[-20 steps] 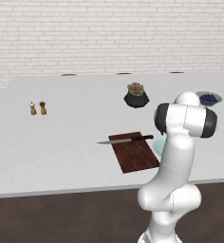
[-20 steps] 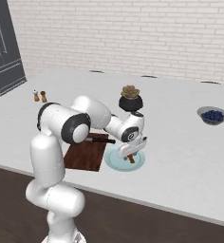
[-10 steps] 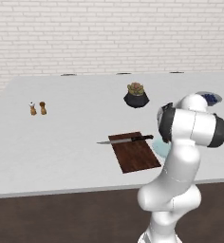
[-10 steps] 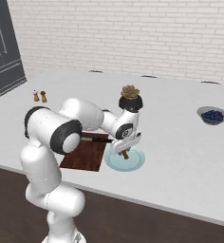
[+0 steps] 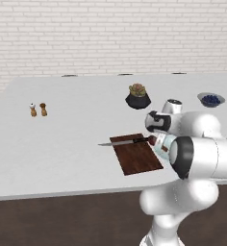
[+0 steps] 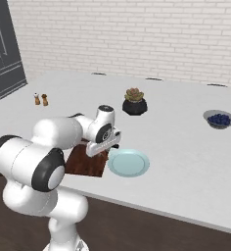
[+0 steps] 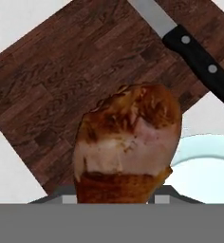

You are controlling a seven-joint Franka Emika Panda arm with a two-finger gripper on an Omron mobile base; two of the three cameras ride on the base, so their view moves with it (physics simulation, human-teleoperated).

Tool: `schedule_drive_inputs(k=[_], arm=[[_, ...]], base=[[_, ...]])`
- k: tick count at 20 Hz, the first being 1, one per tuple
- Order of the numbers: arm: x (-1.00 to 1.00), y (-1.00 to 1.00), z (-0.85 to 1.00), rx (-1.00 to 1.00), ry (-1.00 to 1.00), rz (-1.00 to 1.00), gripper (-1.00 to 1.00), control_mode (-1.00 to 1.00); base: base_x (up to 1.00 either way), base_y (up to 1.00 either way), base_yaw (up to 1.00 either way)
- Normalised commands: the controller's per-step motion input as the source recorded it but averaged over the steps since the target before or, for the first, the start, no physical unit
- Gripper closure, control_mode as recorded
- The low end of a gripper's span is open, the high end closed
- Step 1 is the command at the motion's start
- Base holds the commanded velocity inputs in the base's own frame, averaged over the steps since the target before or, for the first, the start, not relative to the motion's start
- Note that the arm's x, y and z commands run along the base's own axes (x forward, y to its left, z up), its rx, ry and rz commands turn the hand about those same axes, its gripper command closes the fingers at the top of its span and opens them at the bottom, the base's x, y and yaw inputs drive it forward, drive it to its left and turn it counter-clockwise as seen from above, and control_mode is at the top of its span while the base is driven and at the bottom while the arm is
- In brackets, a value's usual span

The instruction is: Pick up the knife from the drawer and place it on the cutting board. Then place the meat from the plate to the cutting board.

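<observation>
Tool (image 6: pixel 103 145) sits left of centre in the right base view, clamped on the meat (image 7: pixel 128 144); fingertips showing on either side of it in the hand view, where the browned chunk fills the lower centre. Meat hangs above the cutting board (image 7: pixel 80 76), near its edge beside the plate (image 7: pixel 206 163), which shows pale blue at lower right of the hand view. Knife (image 5: pixel 130 141) lies across the board's far end in the left base view, blade poking off the left edge onto the table (image 5: pixel 62 144), black handle to the right. Upper part of the left base view: potted plant (image 5: pixel 137 96), bowl of blueberries (image 5: pixel 211 99), shakers (image 5: pixel 38 109).
</observation>
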Motion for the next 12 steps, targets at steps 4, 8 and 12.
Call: schedule_drive_inputs(k=[4, 8, 12], arm=[[-0.11, 0.99, -0.01, -0.01, 0.00, 0.03, 1.00, -1.00], [0.00, 0.61, -0.23, -0.01, 0.00, 0.00, 1.00, -1.00], [0.09, 0.31, -0.33, -0.02, 0.00, 0.00, 1.00, -1.00]], base=[[0.00, 0.00, 0.00], [0.00, 0.00, 0.00], [0.00, 0.00, 0.00]])
